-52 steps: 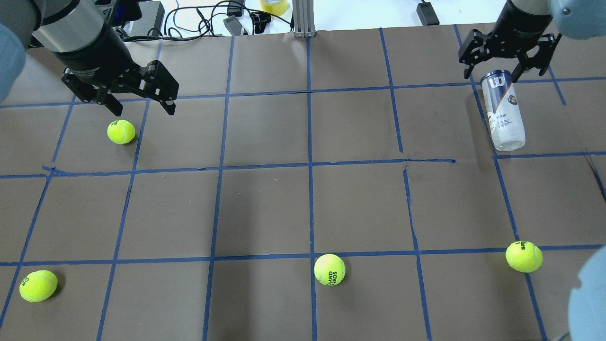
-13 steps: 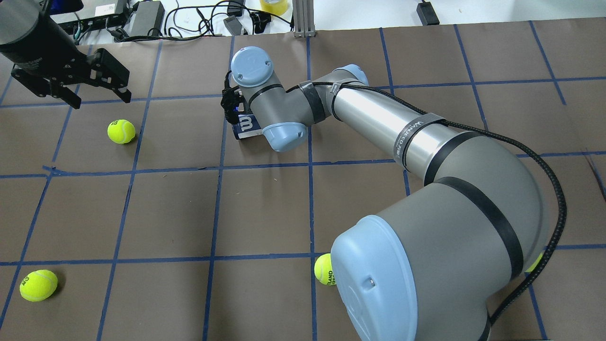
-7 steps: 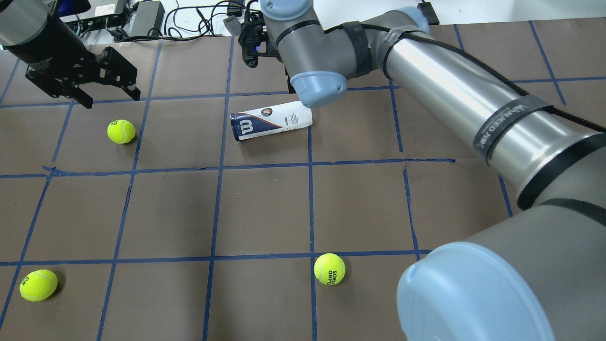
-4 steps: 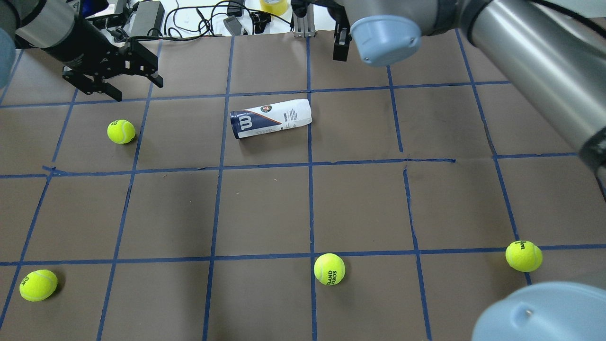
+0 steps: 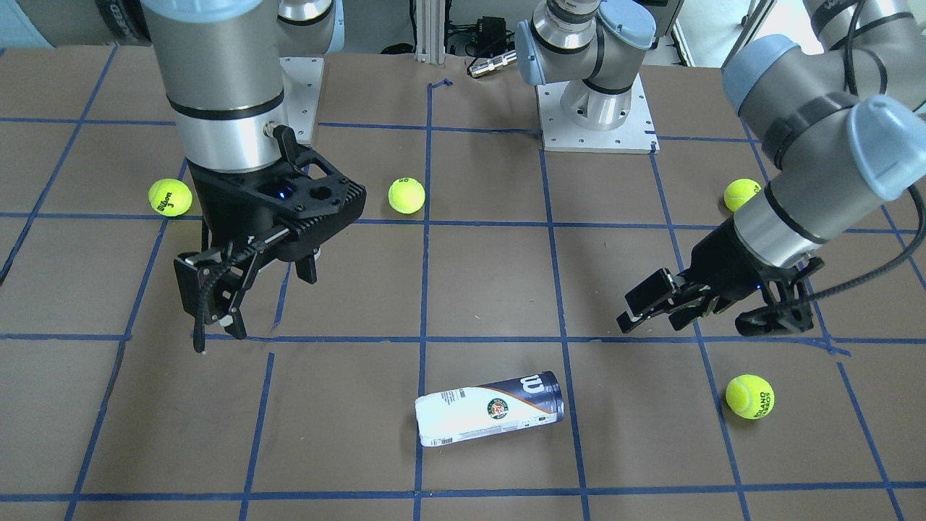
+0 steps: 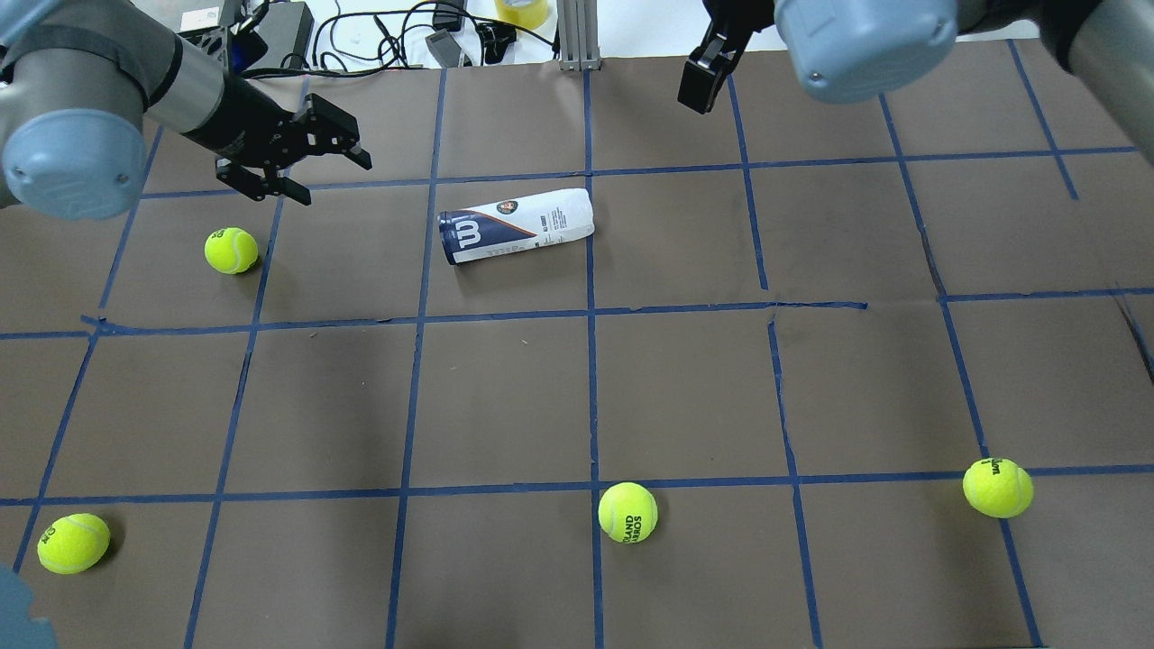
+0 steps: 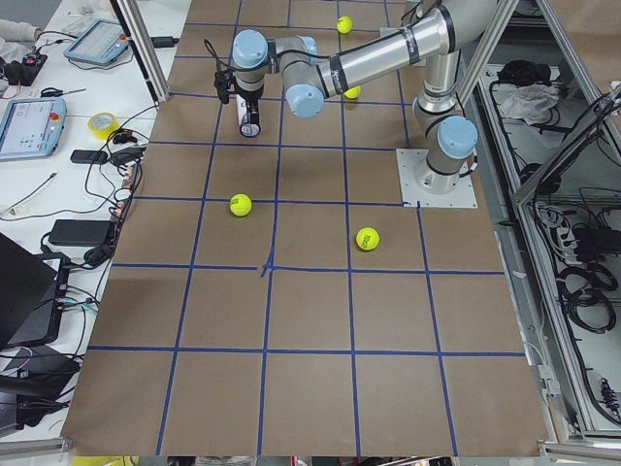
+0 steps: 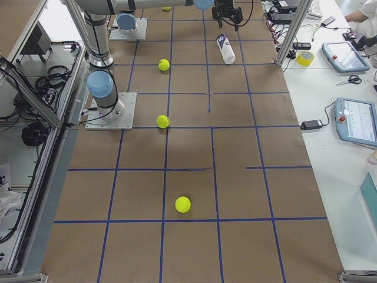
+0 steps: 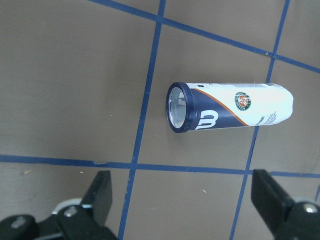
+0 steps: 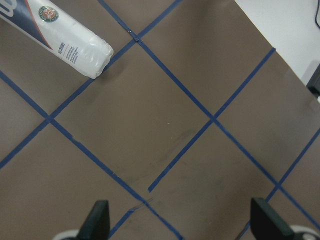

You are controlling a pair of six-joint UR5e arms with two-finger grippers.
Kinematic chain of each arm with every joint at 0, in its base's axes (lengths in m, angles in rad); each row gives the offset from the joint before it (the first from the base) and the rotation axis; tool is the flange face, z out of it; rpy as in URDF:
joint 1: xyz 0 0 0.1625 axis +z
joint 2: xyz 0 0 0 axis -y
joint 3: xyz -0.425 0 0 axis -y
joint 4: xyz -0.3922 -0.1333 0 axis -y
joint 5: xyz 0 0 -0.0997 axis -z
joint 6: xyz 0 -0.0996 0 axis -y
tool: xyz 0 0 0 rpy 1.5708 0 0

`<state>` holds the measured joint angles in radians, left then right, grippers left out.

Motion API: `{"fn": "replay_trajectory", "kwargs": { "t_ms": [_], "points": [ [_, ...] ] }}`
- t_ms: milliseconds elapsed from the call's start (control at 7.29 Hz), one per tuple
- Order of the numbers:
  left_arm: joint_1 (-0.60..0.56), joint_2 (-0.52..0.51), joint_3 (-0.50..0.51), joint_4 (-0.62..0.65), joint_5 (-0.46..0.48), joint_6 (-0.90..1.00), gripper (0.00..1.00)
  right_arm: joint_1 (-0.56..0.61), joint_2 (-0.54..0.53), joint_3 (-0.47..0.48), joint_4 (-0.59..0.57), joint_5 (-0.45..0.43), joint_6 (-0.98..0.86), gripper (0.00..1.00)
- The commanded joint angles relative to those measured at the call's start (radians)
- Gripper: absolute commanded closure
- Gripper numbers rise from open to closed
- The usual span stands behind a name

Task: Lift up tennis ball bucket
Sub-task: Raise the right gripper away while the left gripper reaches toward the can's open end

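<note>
Of the right gripper (image 5: 269,307), little to make out from overhead: covered by the pale blue wrist cap (image 6: 865,41) at the top edge, save for one black finger (image 6: 700,83). In the right wrist view, the white closed end and part of the dark blue band of the tennis ball bucket (image 6: 516,225), cut off by the top left corner. In the left side view, possibly that same white end just under a wrist at the far end, too small to be sure. In the right side view, small and far, near the top.

Seen plainly from across the table: right gripper spread wide, holding nothing. Hangs above bare brown paper of the table (image 5: 463,289), well apart from the bucket. In its own wrist view, two fingertips (image 10: 97,217) at the lower corners, with only paper and blue tape lines (image 10: 180,150) between them.

Left gripper (image 5: 687,322) likewise wide open and empty, tilted, touching nothing. In its wrist view, both fingertips at the bottom edge and the whole bucket beyond them, roughly centred between the two: dark blue rim (image 9: 176,107) to the view's left, white W logo (image 9: 208,120) beside it, white end to the right.

Bucket on its side on the table, between the two grippers and on the far side from the robot's bases. Lies across a blue tape line near its white end. Touched by neither gripper.

Nearest tennis ball (image 6: 231,250) near the left gripper in the overhead view, apart from the bucket; three more along the row closer to the robot.
</note>
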<state>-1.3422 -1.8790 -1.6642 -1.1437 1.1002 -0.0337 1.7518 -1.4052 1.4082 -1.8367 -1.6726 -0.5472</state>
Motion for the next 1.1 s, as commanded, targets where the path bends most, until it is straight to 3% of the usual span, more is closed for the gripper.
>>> {"fn": "replay_trajectory", "kwargs": {
  "t_ms": [0,274,411,685,960],
  "points": [
    [0.0,-0.095,-0.006,0.05,-0.042,-0.015,0.0,0.0,-0.063,0.058,0.031,0.002,0.354,0.0],
    [0.0,-0.17,-0.005,0.079,-0.171,-0.025,0.0,-0.003,-0.104,0.064,0.121,0.004,0.458,0.0],
    [-0.002,-0.201,-0.006,0.12,-0.177,-0.026,0.0,-0.006,-0.119,0.064,0.178,0.005,0.501,0.0],
    [-0.005,-0.25,-0.005,0.145,-0.268,-0.049,0.0,-0.107,-0.12,0.048,0.195,0.1,0.507,0.0],
    [-0.011,-0.279,-0.005,0.159,-0.322,-0.049,0.0,-0.121,-0.136,0.06,0.203,0.088,0.635,0.0]
  ]
}}
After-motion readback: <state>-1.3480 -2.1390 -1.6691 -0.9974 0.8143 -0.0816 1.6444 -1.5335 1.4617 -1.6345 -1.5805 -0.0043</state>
